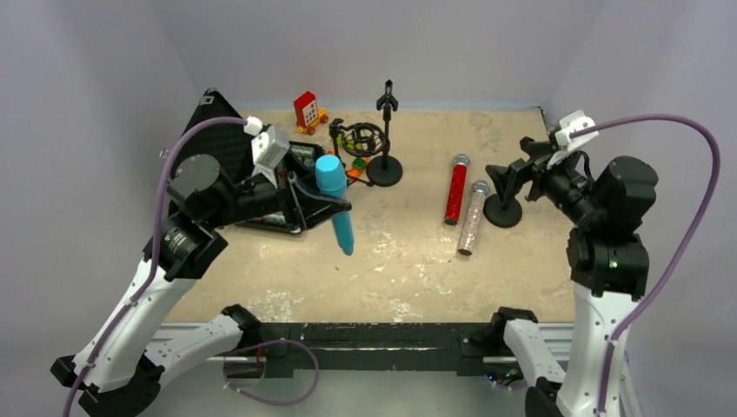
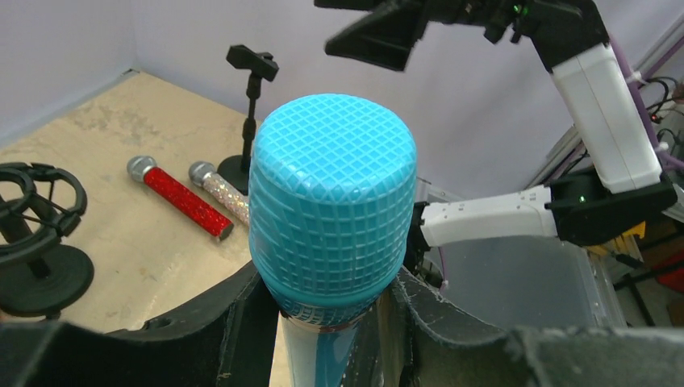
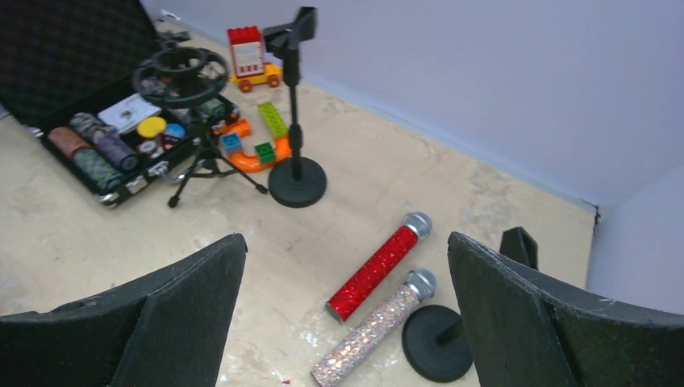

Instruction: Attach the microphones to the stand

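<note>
A robotics laboratory test cell is indicated. A scuffed beige tabletop (image 1: 417, 261) is boxed in on three sides by plain pale grey-lilac walls (image 1: 391, 43), and two white-and-black robot arms (image 1: 130, 300) trailing purple cables (image 1: 652, 118) are bolted to a black metal rail (image 1: 382, 334) at its near edge. Beyond the table, a clear plastic storage bin (image 2: 516, 282) and loose wiring (image 2: 665, 89) are seen in the left wrist view.

White-and-black arms (image 1: 130, 304) carry purple cables (image 1: 660, 118) and matte black jaws.

The table (image 1: 408, 261) bears red microphone (image 1: 456, 189), pink microphone (image 1: 474, 217), stands (image 1: 385, 171), seemingly toys (image 1: 306, 111).
</note>
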Available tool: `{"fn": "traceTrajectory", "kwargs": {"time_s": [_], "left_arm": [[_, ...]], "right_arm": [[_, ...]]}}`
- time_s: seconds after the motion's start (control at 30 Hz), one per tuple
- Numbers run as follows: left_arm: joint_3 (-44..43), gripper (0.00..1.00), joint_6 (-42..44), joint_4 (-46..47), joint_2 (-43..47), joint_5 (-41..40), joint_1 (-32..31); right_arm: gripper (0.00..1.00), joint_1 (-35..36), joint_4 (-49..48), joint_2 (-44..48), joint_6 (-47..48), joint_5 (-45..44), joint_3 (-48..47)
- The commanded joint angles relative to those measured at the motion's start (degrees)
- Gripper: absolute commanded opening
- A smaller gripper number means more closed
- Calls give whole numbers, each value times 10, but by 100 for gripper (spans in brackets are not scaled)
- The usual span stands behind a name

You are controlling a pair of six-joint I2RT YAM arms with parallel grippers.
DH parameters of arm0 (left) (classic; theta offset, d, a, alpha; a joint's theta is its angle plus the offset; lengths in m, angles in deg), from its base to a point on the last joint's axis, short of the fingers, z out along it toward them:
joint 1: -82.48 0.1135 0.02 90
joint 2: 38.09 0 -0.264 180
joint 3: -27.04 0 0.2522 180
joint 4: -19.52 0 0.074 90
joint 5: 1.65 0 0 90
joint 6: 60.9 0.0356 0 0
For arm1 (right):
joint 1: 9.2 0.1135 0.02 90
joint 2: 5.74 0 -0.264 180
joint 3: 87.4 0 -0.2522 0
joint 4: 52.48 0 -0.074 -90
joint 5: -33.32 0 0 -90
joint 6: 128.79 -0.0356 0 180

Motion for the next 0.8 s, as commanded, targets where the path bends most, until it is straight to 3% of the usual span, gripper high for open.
{"fn": "traceTrajectory", "kwargs": {"time_s": [0.0, 0.13, 0.33, 0.47, 0.6, 0.77], "left_arm": [[48, 0, 2, 37, 35, 45, 1], [83, 0, 9, 49, 54, 58, 1], [52, 0, 84, -20, 54, 33, 2], [-8, 0, 105, -57, 22, -25, 2], [-105, 0, 98, -70, -55, -77, 2], [-249, 0, 98, -66, -165, -136, 5]], "right_arm": [[99, -58, -7, -57, 2, -34, -6], [99, -183, -13, -100, -9, 142, -4], [98, -198, -27, -126, 53, 209, 15], [96, -173, -4, -124, 95, 237, 19], [97, -85, 40, -110, 160, 231, 26], [97, -42, 21, -90, 165, 314, 102]]}}
